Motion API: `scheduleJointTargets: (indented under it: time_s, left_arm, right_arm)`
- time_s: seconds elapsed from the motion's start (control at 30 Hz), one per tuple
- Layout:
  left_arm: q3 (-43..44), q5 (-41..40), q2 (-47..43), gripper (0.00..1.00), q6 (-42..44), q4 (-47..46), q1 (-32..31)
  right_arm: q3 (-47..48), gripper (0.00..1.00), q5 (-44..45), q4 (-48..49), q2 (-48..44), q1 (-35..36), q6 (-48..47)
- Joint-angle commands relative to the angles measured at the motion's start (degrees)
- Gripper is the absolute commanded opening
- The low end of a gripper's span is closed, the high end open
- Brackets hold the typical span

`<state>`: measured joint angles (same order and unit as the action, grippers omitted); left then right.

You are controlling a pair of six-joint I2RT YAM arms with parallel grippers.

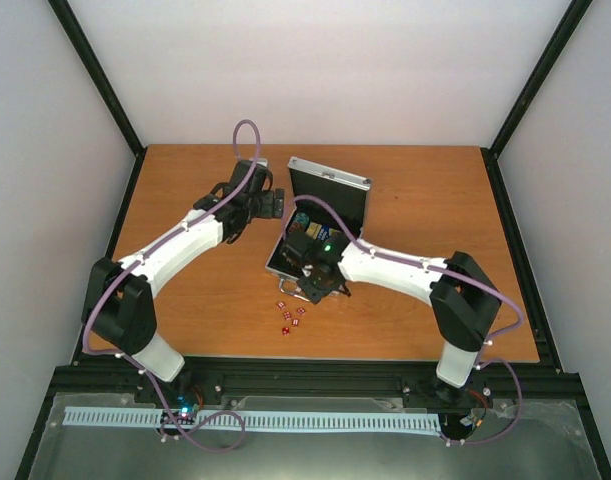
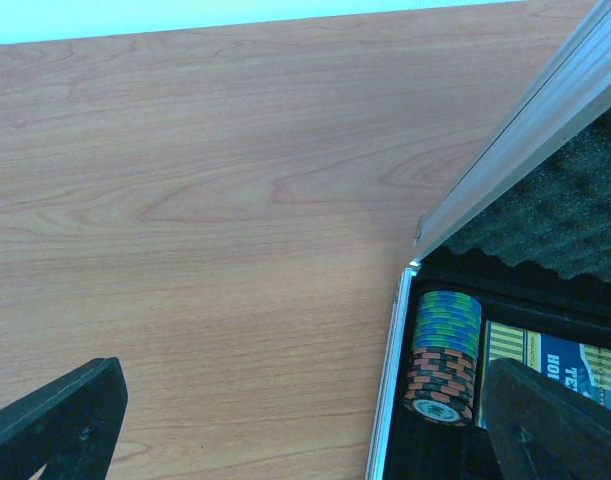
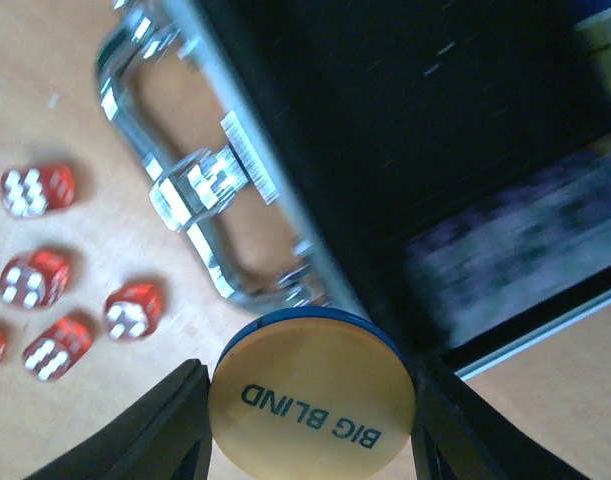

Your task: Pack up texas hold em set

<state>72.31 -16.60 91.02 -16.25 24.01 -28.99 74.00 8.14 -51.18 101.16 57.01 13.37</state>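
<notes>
Holding the orange disc at the handle edge of the open case.

Nearest the arms, the red dice (image 3: 33, 280) are scattered loose on the bench (image 2: 185, 200), just in front of the metal handle (image 3: 200, 190), and are not yet packed. Just beyond them the orange disc (image 3: 310, 385), marked BIG BLIND, is clamped by its rim between the right fingers (image 3: 145, 430), presumably so that it can be released flat into the black-lined case (image 1: 330, 178). The case is laid open with its lid propped up, so the compartments can be reached from above. A stack of striped chips (image 2: 445, 355) and the blue-yellow card deck (image 2: 555, 355) are already seated inside. Farthest off, the left fingers (image 2: 55, 420) are spread wide and nothing is gripped. They are held over the case's left wall, probably ready to steady it.
</notes>
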Motion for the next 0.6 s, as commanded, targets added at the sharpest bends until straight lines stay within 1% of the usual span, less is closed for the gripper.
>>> scheduleJointTargets:
  time_s: [0.0, 0.27, 0.43, 0.57]
  left_arm:
    - [-0.28, -1.45, -2.52, 1.00, 1.08, 0.28, -0.19]
    - [-0.83, -2.27, -3.64, 1.00, 1.44, 0.37, -0.19]
    - [-0.62, -2.86, -3.68, 1.00, 1.75, 0.64, -0.19]
    - [-0.68, -3.20, -3.83, 1.00, 1.85, 0.65, -0.19]
  right_arm:
    - [4.80, 0.29, 0.28, 1.13, 0.25, -5.48, -4.06]
    - [12.82, 0.29, -1.48, 3.35, 8.03, -9.62, -8.97]
    - [15.34, 0.28, -2.95, 4.52, 11.77, -10.59, -9.75]
    - [15.52, 0.28, -4.22, 6.40, 13.84, -11.10, -10.26]
